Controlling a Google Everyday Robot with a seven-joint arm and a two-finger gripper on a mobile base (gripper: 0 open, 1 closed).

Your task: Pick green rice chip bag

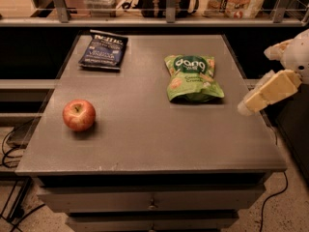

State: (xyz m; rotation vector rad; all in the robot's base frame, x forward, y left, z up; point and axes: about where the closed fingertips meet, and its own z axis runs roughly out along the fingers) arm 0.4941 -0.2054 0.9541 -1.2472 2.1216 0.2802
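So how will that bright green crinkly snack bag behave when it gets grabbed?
The bright green crinkly snack bag looks puffy and creased, so it is probably light and likely to crumple rather than stay stiff. Lying flat on the grey table, it should slide, not roll. The pale gripper hovers by the table's right edge, apart from it.

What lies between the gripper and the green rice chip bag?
Only bare table separates the green rice chip bag from the gripper at the right edge, in the camera view.
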